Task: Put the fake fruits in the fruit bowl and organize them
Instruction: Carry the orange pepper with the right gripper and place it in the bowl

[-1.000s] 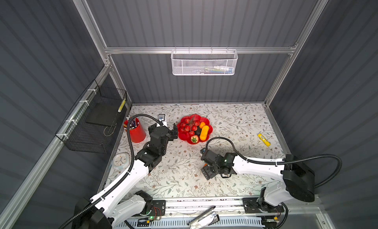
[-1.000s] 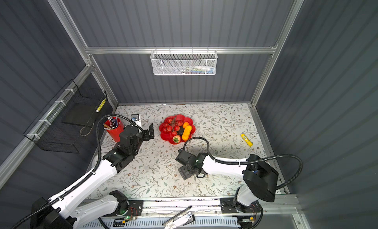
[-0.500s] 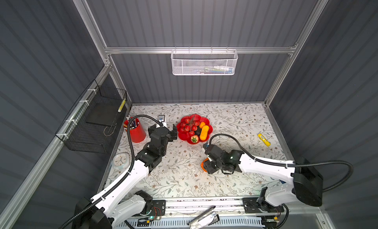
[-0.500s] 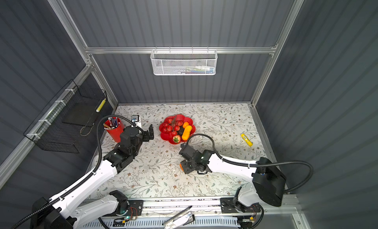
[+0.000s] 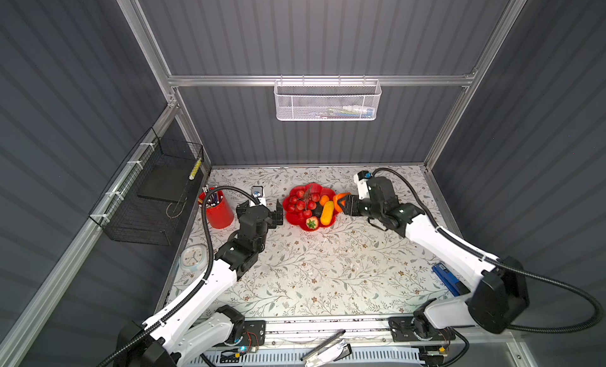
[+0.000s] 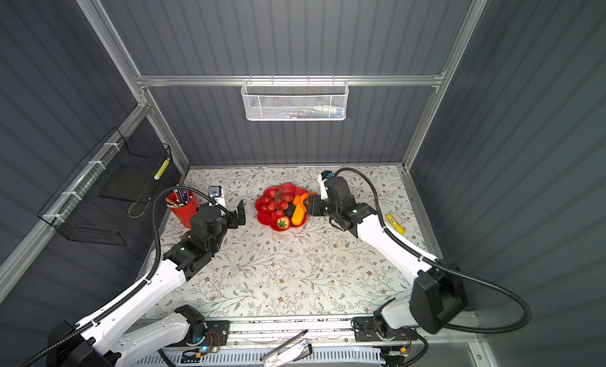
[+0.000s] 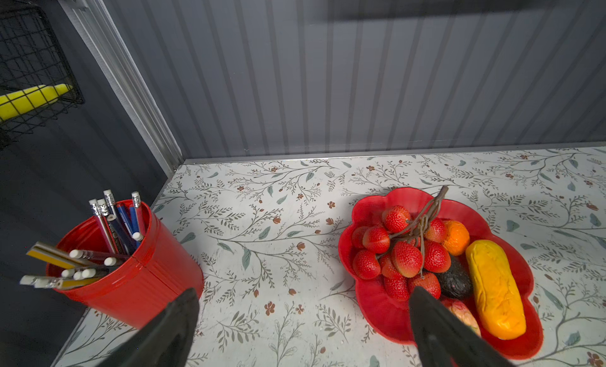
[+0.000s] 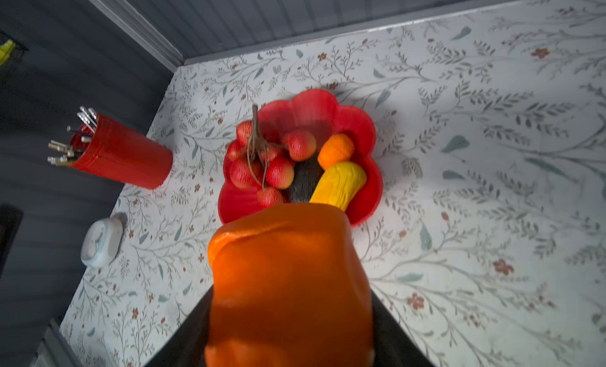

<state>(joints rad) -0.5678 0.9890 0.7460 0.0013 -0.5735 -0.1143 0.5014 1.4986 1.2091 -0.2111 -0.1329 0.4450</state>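
Right end effector pinches the pepper near the bowl. Left end effector, spread wide, hovers beside it.

Both top views hang high over the front edge of the desk, looking steeply down toward the back wall. They are far enough off to take in the whole desk, with the bowl small near the back. The left wrist view sits low and close on the bowl's cup side, looking past its own fingers to the back wall. The right wrist view looks down on the bowl from its right side, over the pepper close against the lens. All four share the bowl and the cup.
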